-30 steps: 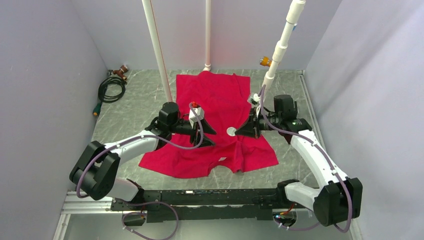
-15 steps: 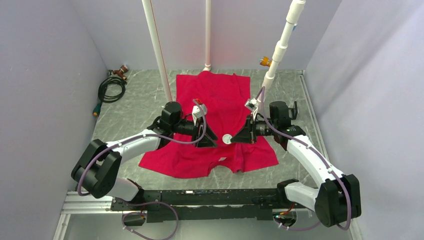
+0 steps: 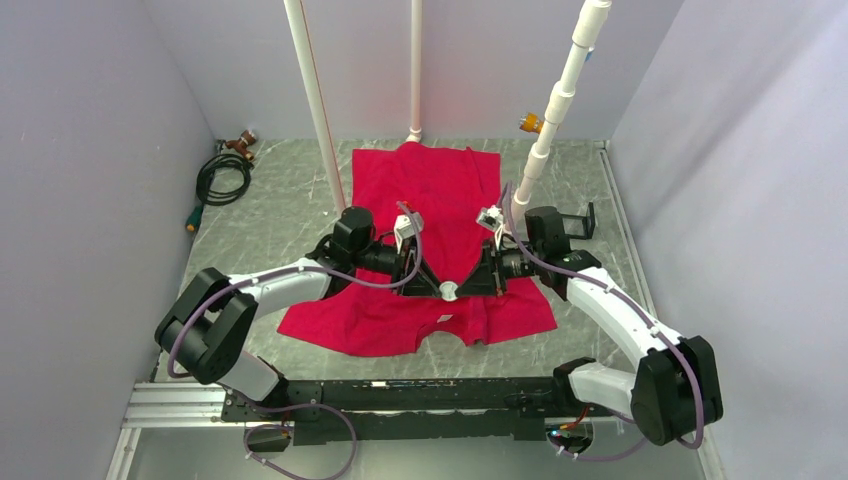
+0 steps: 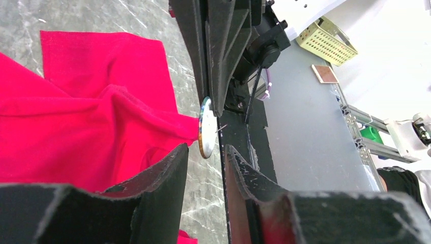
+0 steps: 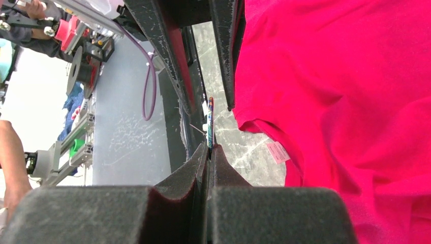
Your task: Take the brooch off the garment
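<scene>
With the removal done, we find the right gripper clamped on the brooch, garment lying clear below it; the left gripper, jaws apart, probably must next pinch the brooch too.

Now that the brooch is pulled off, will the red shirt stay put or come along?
It stays put: the shirt is limp and lies on the table, clear of the brooch pinched in the right gripper. It looks thin and light, so it may well slide on the smooth table if tugged.

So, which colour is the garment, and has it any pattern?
The garment is plain bright red, without pattern; the top external view shows it best.
</scene>
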You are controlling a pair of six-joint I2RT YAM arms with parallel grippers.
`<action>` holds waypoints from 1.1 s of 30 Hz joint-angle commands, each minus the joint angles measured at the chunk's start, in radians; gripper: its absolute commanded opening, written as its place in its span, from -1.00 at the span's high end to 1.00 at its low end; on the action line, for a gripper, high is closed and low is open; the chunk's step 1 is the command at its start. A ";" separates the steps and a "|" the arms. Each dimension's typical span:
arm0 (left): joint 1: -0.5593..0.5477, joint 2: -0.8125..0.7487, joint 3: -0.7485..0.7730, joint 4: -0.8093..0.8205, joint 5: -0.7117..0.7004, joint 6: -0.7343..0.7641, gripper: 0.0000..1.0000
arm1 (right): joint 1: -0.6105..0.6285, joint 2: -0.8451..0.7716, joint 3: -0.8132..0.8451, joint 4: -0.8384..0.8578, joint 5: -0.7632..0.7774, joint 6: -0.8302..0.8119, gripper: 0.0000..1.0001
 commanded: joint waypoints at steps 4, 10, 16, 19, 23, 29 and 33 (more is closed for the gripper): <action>-0.018 0.003 0.031 0.044 0.030 0.008 0.36 | 0.021 0.015 0.026 -0.029 -0.003 -0.056 1.00; -0.019 0.018 0.028 0.054 0.038 0.000 0.61 | 0.025 0.017 0.030 -0.039 -0.006 -0.056 1.00; -0.020 0.028 0.029 0.060 0.043 -0.017 0.69 | 0.025 0.020 0.036 -0.040 -0.001 -0.056 1.00; -0.020 0.038 0.034 0.054 0.047 -0.021 0.62 | 0.025 0.023 0.037 -0.042 0.000 -0.056 1.00; -0.023 0.043 0.032 0.056 0.048 -0.023 0.54 | 0.026 0.025 0.037 -0.046 0.004 -0.056 1.00; -0.024 0.040 0.035 0.053 0.048 -0.016 0.66 | 0.026 0.028 0.040 -0.050 0.004 -0.085 1.00; -0.024 0.044 0.034 0.073 0.055 -0.033 0.95 | 0.027 0.029 0.039 -0.040 0.013 -0.082 1.00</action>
